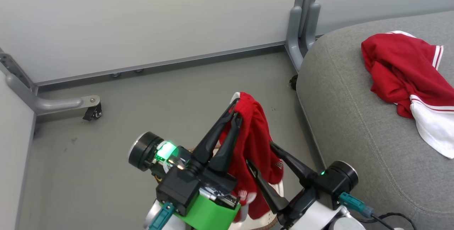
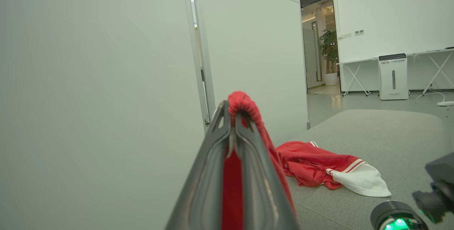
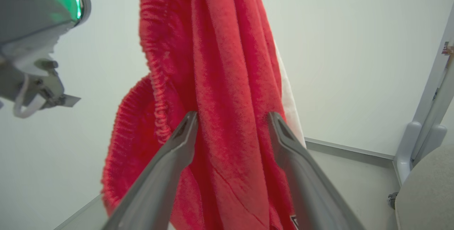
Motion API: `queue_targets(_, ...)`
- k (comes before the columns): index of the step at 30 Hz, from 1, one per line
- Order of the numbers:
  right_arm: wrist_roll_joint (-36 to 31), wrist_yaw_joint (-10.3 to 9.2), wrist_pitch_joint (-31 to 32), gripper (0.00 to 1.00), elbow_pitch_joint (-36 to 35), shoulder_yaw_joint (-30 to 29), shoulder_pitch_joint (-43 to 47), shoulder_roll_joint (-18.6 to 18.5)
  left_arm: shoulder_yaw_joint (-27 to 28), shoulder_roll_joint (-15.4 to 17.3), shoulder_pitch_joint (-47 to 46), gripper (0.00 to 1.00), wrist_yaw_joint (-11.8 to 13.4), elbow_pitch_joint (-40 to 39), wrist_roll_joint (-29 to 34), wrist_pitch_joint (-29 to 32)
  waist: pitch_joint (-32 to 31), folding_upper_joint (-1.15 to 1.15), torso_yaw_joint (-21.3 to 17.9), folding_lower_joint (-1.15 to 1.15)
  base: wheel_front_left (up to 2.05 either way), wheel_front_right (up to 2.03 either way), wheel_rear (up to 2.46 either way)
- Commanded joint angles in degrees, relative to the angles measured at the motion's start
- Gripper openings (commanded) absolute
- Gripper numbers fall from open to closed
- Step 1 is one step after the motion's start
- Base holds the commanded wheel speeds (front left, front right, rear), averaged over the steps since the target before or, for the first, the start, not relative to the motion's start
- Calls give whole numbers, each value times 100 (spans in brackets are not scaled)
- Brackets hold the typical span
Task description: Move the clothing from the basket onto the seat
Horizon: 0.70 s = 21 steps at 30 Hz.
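- Where the smooth grey floor meets pale flat partition panels at the left of the head view, a rounded grey metal foot ends in a small black castor.
- Left pincer: its two long dark tapering fingers are pressed together, with a fold of red cloth pinched between the tips. The left wrist view shows the same fold bulging over the tips.
- Held garment: soft bright red fabric with a nubbly weave and a gathered, ribbed band along one edge, seen close in the right wrist view. A white strip shows at its far side. It hangs limp from the left pincer. Its long axis is vertical, top at the fingertips and lower end down toward the basket.
- Right pincer: wide open and gripping nothing, with one finger on either side of the hanging cloth. I cannot tell whether the fingers touch it.
- Basket: a sliver of cream perforated plastic with a brown edge shows under the hanging cloth, between the two arms.
- Seat: a broad cushion of grey woven upholstery with a rounded corner and stitched seams, standing to the right of the floor.
- Second garment: a crumpled red heap lying on the seat, well apart from the pincers. Its long axis slants from upper left to lower right in the head view, and a white panel edged with red and white stripes lies at the lower right end.
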Motion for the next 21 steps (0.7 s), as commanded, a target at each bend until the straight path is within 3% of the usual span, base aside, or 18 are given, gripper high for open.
queue_targets(1, -23, -6, -9, 100, 123, 59, -51, -70, -59, -4, -109, 0, -40, 3, -27, -2, 8, 0, 12, 1, 0, 0, 0)
queue_targets(9, 247, -6, -10, 100, 876, 298, 64, -87, -276, -16, -167, 0, -68, -64, -148, -2, 23, 0, 82, 1, 0, 0, 0)
queue_targets(10, 274, -6, -10, 69, 913, 345, 51, -95, -289, -16, -173, 0, -66, -71, -164, -2, 26, 0, 91, 1, 0, 0, 0)
queue_targets(11, 297, -6, -10, 22, 942, 373, 37, -100, -301, -16, -181, 0, -59, -76, -177, -2, 32, 0, 100, 1, 0, 0, 0)
queue_targets(12, 324, -6, -10, 0, 987, 392, 39, -105, -303, -17, -184, 0, -54, -72, -179, -2, 35, 0, 106, 1, 0, 0, 0)
queue_targets(21, 472, -6, -9, 0, 864, 471, -27, -164, -146, -17, -22, 0, 89, 112, -226, -2, 66, 0, 110, 1, 0, 0, 0)
